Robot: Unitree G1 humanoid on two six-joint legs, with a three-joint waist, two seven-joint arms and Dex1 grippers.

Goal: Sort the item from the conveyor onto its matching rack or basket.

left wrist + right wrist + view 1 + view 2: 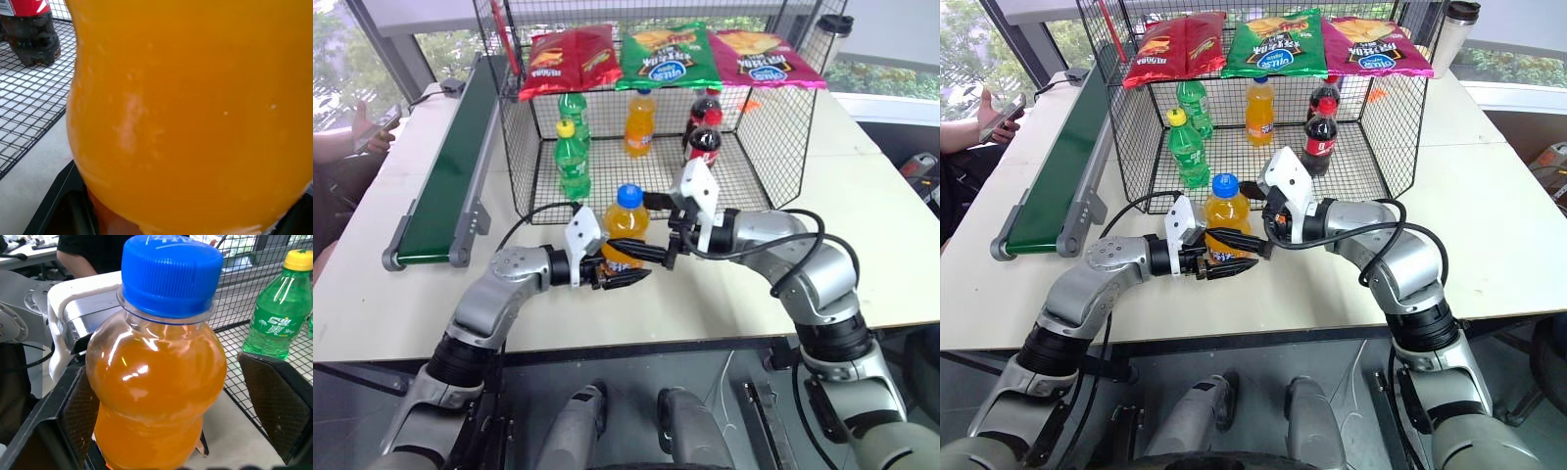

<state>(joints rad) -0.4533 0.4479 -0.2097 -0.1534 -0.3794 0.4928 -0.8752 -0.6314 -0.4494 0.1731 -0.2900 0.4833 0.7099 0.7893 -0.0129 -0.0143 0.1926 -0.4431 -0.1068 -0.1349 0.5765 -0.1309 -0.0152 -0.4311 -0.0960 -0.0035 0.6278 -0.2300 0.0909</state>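
Over the table (901, 255), seen from the head cameras, the orange soda bottle (626, 227) is held upright off the surface, just in front of the open side of the black wire cage (773, 137). The left gripper (625, 278) is clamped on the bottle's lower body at the label band. The right gripper (664, 233) reaches in from the opposite side at the bottle's upper body

Along the left edge of the table lies the conveyor (450, 166), its belt bare. Inside the cage stand two green bottles (572, 157), a second orange bottle (639, 122) and two cola bottles (703, 137); three chip bags (666, 54) rest along the front edge of its upper shelf. A person's hand (374, 127) holding a phone is beyond the conveyor

From the left wrist camera, the orange body presses close against the lens, with cage mesh and a cola bottle base beside it

From the right wrist camera, the right gripper's pads (271, 406) bracket the bottle below its blue cap (171, 271); one pad sits against the bottle, the other stands clear, so the jaws are not closed on it

Judged status: pickup from the conveyor is complete; a hand-to-hand transfer appears under way. Remaining: right-hand grip, left-hand release, placement beside the orange bottle in the cage
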